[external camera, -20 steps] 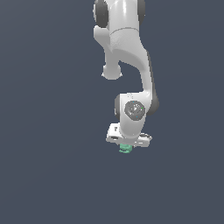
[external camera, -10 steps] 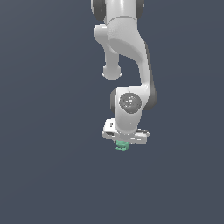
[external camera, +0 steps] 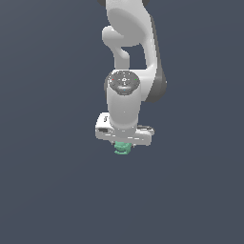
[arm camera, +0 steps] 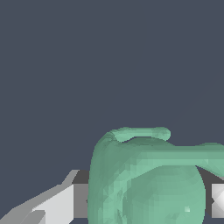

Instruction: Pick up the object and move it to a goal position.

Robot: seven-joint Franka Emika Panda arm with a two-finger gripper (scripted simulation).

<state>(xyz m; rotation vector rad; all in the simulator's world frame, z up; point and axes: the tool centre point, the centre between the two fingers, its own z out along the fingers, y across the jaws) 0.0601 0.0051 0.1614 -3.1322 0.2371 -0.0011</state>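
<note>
The gripper (external camera: 123, 145) points straight down from the white Panda arm (external camera: 128, 66), and its fingers are closed on the mint-green object (external camera: 122, 148), which hangs directly under the white gripper body. In the exterior view only the lower part of the object shows beneath the body; the rest is tucked up between the fingers, and it looks much narrower than the body above it. In the wrist view the object (arm camera: 148, 179) fills the near field, a rounded, lumpy shape with curved ridges across its top, and a pale finger (arm camera: 57, 203) presses against one flank while a lighter pad (arm camera: 217, 200) sits at the opposite flank. So the object lies centred on the gripper's axis, just beyond the fingertips' line, neither off to one side nor dangling from an edge.

Nothing else is visible around it: the background is a flat dark grey in both views, with no surface edge or shadow to show whether the object is touching a floor or already in the air. No goal marker appears in either view, so I cannot tell which way the goal lies. With the grip looking symmetrical, carrying the object should depend mainly on keeping the clamp firm.
</note>
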